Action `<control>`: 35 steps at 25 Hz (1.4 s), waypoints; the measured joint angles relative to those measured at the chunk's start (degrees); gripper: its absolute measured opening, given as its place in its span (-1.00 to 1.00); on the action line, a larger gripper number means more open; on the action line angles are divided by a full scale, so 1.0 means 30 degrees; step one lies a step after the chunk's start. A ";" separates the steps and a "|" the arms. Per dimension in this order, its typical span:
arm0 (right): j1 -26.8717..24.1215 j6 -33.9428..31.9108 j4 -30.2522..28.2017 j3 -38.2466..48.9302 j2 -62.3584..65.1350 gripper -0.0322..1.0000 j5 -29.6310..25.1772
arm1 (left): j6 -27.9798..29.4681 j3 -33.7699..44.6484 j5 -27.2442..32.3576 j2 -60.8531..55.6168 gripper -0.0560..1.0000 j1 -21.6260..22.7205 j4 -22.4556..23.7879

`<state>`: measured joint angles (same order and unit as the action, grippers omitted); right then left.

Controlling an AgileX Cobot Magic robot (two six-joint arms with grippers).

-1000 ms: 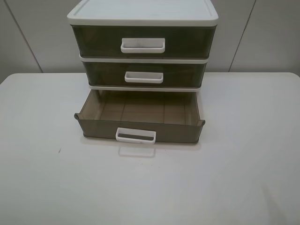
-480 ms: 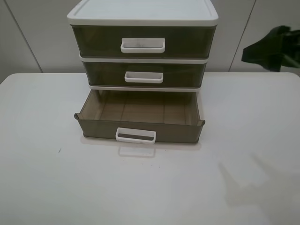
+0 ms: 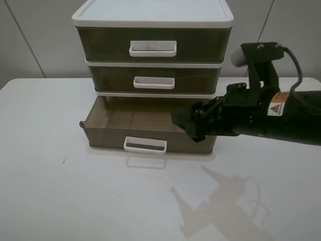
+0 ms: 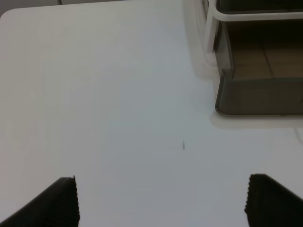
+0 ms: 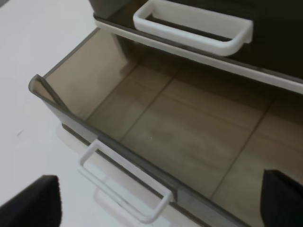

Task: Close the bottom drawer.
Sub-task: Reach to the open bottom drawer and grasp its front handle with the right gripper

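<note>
The bottom drawer (image 3: 115, 119) is translucent brown-olive with a white loop handle (image 3: 145, 145). It stands pulled out and empty at the base of the white-framed unit (image 3: 150, 15). My right gripper (image 3: 189, 125) is open and empty, hovering over the drawer's right front part. In the right wrist view the open drawer (image 5: 189, 127) and its handle (image 5: 123, 189) lie between the spread fingers of the right gripper (image 5: 158, 201). My left gripper (image 4: 161, 203) is open and empty above bare table, with the drawer's left corner (image 4: 255, 94) ahead. It is out of the exterior view.
The two upper drawers (image 3: 150, 47) are shut. The unit stands at the back middle of a white table (image 3: 50, 191). A small dark speck (image 3: 63, 161) marks the table on the left. A grey panel wall stands behind.
My right arm came in from the right and moved left to hover over the drawer's right front part. The drawer has not moved.
</note>
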<state>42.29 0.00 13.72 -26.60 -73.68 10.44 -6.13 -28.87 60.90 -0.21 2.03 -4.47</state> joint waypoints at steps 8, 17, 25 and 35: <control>0.2332 0.0000 0.0522 0.1562 -0.4719 0.01 0.9162 | 0.0000 0.0000 0.0000 0.0000 0.47 0.0000 0.0000; 0.2332 0.0000 -0.1422 0.1562 -0.8226 -0.88 1.3873 | 0.0000 0.0000 0.0000 0.0000 0.47 0.0000 0.0000; 0.2422 0.0000 -0.3526 0.0596 -1.0766 -0.90 1.5978 | 0.0000 0.0000 0.0000 0.0000 0.47 0.0000 0.0000; 0.2767 0.0000 -0.3779 -0.0363 -1.2159 -0.90 1.6756 | 0.0000 0.0000 0.0000 0.0000 0.47 0.0000 0.0000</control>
<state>50.59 0.00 2.39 -27.69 -110.16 60.71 -6.13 -28.87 60.90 -0.21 2.03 -4.47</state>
